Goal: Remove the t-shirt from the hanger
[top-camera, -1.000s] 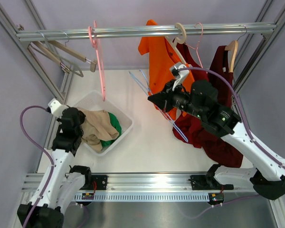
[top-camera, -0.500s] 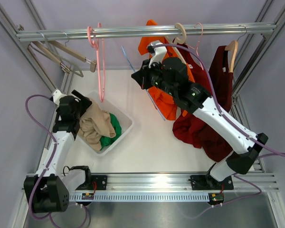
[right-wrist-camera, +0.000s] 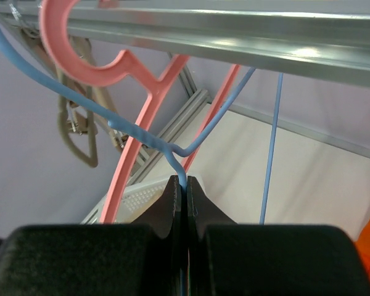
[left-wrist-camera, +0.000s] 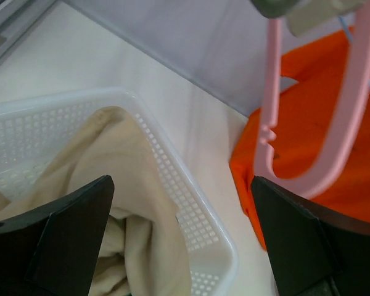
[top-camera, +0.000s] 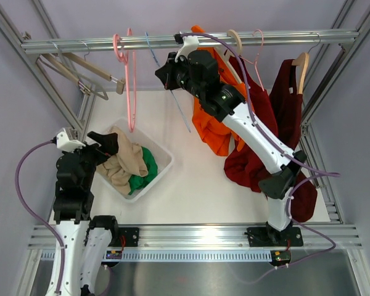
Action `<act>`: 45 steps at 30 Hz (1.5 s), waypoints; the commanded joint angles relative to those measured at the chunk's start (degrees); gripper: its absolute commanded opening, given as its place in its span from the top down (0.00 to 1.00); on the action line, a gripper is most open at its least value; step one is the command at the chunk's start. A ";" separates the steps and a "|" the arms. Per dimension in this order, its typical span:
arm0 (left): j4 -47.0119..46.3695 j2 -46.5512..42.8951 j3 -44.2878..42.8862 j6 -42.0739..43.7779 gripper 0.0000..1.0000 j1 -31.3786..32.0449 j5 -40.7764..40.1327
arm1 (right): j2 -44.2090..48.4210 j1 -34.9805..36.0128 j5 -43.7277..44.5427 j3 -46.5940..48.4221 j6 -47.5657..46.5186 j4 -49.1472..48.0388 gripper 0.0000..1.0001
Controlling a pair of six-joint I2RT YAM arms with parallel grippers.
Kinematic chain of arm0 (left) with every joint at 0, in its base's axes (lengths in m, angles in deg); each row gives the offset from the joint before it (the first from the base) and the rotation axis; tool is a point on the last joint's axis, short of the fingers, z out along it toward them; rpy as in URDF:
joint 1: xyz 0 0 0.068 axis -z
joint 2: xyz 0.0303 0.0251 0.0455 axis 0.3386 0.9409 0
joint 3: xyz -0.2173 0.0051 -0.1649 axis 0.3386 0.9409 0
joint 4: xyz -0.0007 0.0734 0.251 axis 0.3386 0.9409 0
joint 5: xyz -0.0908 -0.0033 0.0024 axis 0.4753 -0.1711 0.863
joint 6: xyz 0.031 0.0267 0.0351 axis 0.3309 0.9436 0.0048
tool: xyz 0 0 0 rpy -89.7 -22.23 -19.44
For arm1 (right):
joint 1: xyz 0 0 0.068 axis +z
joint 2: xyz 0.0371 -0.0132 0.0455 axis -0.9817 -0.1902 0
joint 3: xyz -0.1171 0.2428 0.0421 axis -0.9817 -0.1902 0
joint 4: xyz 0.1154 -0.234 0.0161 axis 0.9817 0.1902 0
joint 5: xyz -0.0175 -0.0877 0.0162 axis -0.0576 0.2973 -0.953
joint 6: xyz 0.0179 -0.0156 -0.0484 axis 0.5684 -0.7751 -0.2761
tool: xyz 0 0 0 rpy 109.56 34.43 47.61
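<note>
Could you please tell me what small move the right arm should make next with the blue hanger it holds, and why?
Probably it should ease the blue hanger onto the rail beside the pink hanger, then release it. The right gripper is shut on the bare wire just below the rail, and the beige t-shirt already lies in the basket.

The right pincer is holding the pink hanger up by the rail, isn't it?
Not quite. The right pincer is holding the blue hanger, not the pink hanger, up by the rail. The right wrist view shows the blue wire pinched between its fingers.
</note>
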 commanded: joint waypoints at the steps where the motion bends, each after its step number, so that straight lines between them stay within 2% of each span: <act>1: 4.88 -2.40 -3.12 7.04 0.01 3.10 6.02 | -3.07 -1.61 1.42 5.80 1.95 0.50 1.00; 5: 7.78 -5.56 -6.99 11.52 0.01 5.56 9.89 | -8.07 -1.97 1.15 11.25 2.93 1.82 1.00; 10: 9.80 -9.78 -9.63 15.66 0.01 8.81 17.17 | -9.58 -1.97 1.42 10.04 4.51 0.59 1.00; 17: 10.16 -10.84 -9.45 14.35 0.01 9.43 23.77 | -3.61 -1.97 3.00 -1.02 5.30 -4.07 1.00; 22: 9.89 -9.09 -12.27 12.06 0.01 9.43 32.46 | -0.70 -2.40 3.44 -3.41 4.60 -4.16 1.00; 25: 8.23 -8.03 -11.66 9.96 0.01 9.43 38.25 | -3.67 -3.46 2.30 -0.70 5.39 -2.84 1.00; 28: 5.15 -8.03 -9.20 7.06 0.01 9.43 41.35 | -9.03 -4.07 0.01 9.56 5.65 2.23 1.00; 29: 4.97 -8.29 -8.84 6.88 0.01 9.43 41.36 | -12.79 -4.16 -0.42 16.21 5.74 3.65 1.00; 32: 4.88 -8.82 -8.49 6.61 0.01 9.43 40.92 | -16.17 -4.08 -2.09 20.32 6.53 4.99 1.00; 40: 4.97 -8.82 -9.28 6.70 0.01 9.43 41.71 | -10.30 -3.99 -3.68 4.52 8.99 -2.91 1.00; 45: 4.97 -9.08 -9.28 7.05 0.01 9.43 42.41 | -4.32 -4.08 -3.86 -1.12 8.99 -6.08 1.00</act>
